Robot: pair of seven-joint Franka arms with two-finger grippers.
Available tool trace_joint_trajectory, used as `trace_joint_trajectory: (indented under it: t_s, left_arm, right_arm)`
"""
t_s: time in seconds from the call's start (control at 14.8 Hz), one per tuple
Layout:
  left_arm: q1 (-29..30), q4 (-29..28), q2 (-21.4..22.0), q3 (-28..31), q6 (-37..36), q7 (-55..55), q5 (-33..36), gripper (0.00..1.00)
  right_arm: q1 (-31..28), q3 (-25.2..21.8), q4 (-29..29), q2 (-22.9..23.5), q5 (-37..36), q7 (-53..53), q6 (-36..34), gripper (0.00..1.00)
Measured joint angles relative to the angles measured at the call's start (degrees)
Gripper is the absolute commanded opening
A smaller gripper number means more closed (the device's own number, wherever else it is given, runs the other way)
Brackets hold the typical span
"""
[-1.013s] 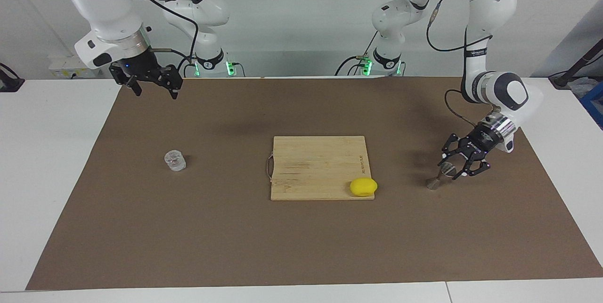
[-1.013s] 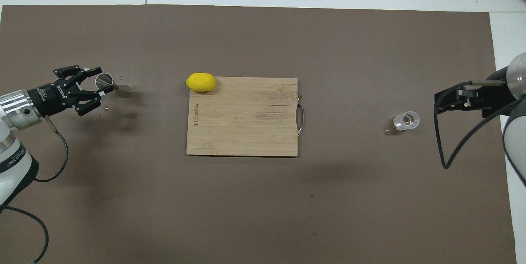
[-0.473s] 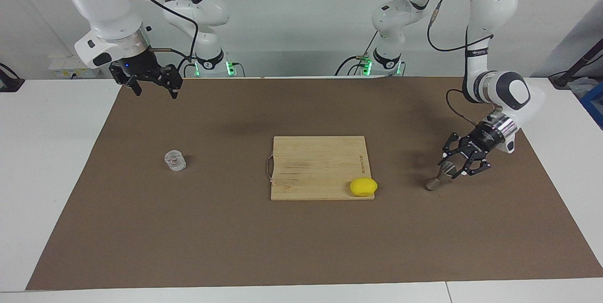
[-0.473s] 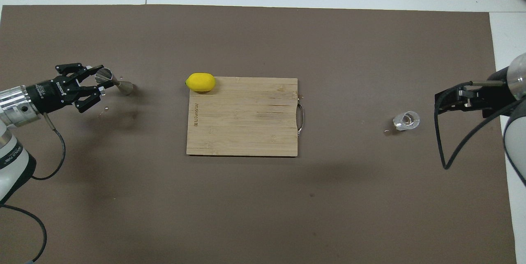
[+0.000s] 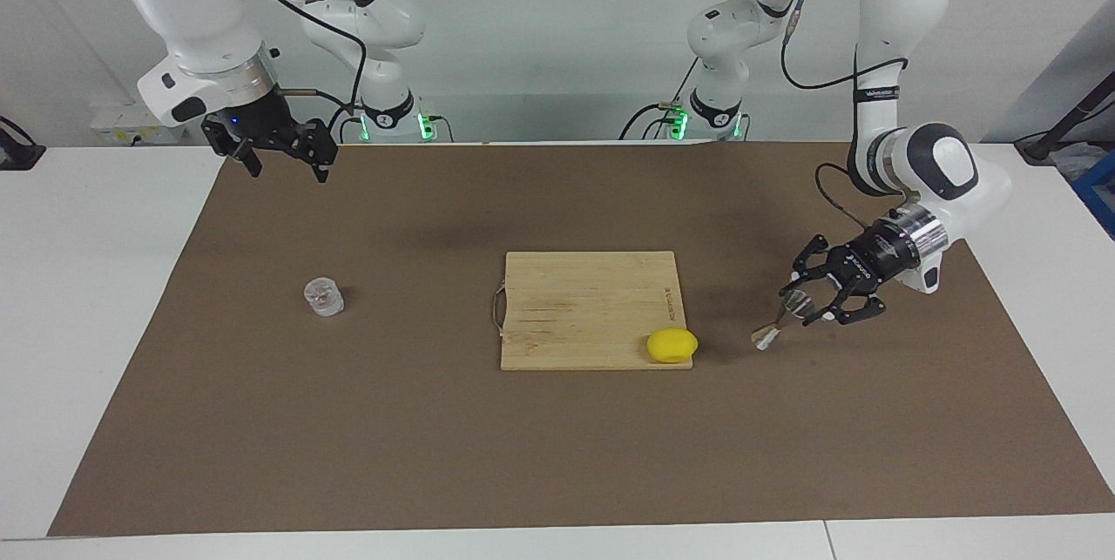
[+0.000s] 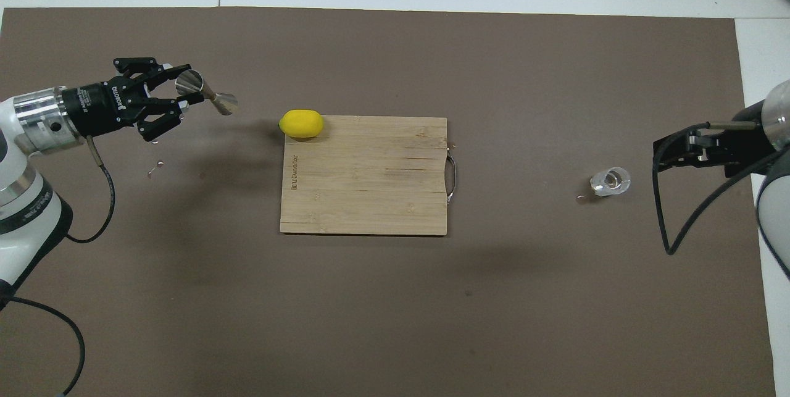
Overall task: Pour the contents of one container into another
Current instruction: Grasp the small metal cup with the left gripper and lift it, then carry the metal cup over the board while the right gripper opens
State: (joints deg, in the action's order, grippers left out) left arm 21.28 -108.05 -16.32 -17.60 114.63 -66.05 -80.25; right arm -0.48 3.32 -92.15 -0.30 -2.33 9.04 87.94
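The silver hourglass jigger (image 5: 778, 322) is held tilted in my left gripper (image 5: 806, 303), which is shut on its upper cone, a little above the brown mat beside the lemon. In the overhead view the jigger (image 6: 208, 96) leans out from the left gripper (image 6: 182, 91) toward the lemon. The clear ribbed glass cup (image 5: 323, 297) stands upright on the mat toward the right arm's end and also shows in the overhead view (image 6: 611, 181). My right gripper (image 5: 280, 157) hangs open and empty, high over the mat's edge at the right arm's end, apart from the cup.
A wooden cutting board (image 5: 584, 299) lies mid-mat, its metal handle toward the right arm's end. A yellow lemon (image 5: 672, 345) sits on the board's corner toward the left arm's end. The brown mat (image 5: 557, 455) covers most of the white table.
My left gripper has lifted the jigger higher, tilted it further and carried it toward the lemon. The right arm and the glass cup have not moved.
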Motion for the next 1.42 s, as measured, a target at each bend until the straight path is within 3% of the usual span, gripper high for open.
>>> trace_joint_trajectory:
  t_s: [0.34,0.95,1.42]
  left_arm:
    - [-11.9,3.2,1.5,-0.9,8.3,-7.7,-1.4,0.00]
    - [-35.5,2.9,-1.4,-1.1,36.6,-9.6,-10.4,0.00]
    - [-39.8,5.7,-7.4,-1.0,39.9,-9.7,-10.8,0.00]
  right_arm:
    - [0.0,0.0,0.0,0.0,0.0,0.0,0.0,0.99]
    - [-0.3,-0.1,0.0,0.0,0.0,0.0,0.1,0.99]
    - [-1.4,-0.2,-0.2,0.0,0.0,10.6,1.4,1.00]
